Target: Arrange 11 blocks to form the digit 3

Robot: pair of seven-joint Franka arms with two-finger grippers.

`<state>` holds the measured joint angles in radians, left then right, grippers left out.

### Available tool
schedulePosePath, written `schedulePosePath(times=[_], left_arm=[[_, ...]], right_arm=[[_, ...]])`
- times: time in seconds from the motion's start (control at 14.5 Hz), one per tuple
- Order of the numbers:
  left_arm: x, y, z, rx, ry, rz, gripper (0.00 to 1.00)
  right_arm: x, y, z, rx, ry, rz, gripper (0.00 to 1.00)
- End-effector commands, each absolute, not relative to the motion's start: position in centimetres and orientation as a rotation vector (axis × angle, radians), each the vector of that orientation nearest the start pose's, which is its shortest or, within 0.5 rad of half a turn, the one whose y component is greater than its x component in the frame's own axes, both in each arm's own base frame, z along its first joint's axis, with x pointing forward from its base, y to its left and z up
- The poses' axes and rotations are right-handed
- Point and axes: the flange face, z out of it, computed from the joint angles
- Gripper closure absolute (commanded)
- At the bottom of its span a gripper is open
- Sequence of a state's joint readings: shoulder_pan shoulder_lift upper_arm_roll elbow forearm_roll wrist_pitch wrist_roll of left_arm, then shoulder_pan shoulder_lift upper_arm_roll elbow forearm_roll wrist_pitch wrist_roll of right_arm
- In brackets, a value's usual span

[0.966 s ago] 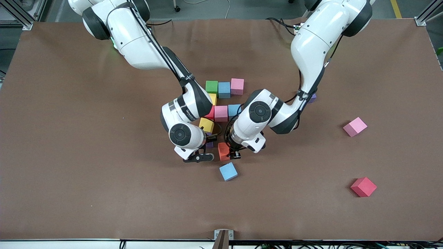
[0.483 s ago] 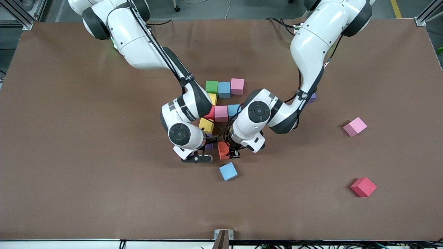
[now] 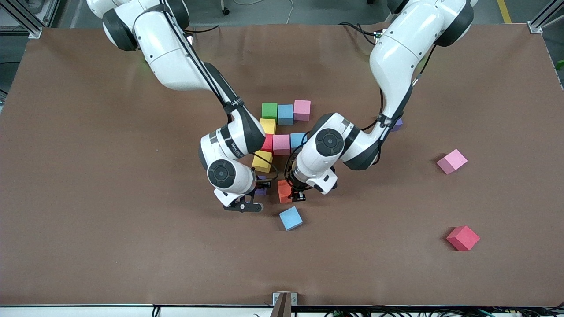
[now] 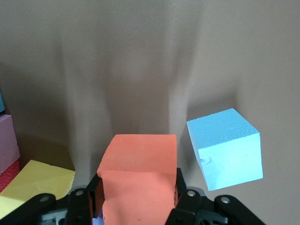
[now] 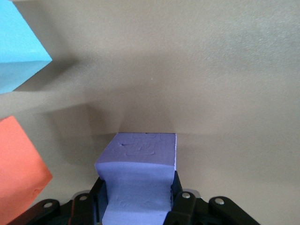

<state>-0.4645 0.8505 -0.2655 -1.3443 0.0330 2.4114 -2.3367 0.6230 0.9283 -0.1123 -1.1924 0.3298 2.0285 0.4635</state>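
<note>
Left gripper (image 4: 138, 206) clamped on matte orange foam cube (image 4: 139, 176); right gripper (image 5: 136, 206) clamped on matte purple foam cube (image 5: 137, 180), both low beside the unfinished digit 3 (image 3: 282, 127). Risk: wrists crowding, knocking the placed yellow cube (image 3: 262, 161) or the loose light-blue cube (image 3: 291, 218).

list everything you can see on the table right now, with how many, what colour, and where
digit 3 so far: eight cubes at the table's middle; green, blue, pink in the farthest bar, then yellow, then red, pink, blue, then yellow nearest.
orange block: one, held by the left gripper.
purple block: one, held by the right gripper.
loose blue block: one, beside the orange one.
loose pink block: one, toward the left arm's end.
loose red block: one, nearer the camera than the pink one.
second purple block: one, mostly hidden by the left arm.
left gripper: shut on orange.
right gripper: shut on purple.
</note>
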Motion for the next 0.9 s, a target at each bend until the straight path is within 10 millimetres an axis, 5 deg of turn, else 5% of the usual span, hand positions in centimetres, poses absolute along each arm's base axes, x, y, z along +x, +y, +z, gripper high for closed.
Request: schedulePosePath(times=[0.0, 0.83], left_arm=[[60.0, -47.0, 25.7, 1.935, 2.152, -0.198, 0.87], [58.9, -48.3, 25.4, 1.958, 2.138, -0.207, 0.87]], right_arm=[[63.0, 40.2, 21.4, -3.015, 0.096, 0.250, 0.69], [60.6, 41.2, 20.4, -3.031, 0.055, 0.317, 0.68]])
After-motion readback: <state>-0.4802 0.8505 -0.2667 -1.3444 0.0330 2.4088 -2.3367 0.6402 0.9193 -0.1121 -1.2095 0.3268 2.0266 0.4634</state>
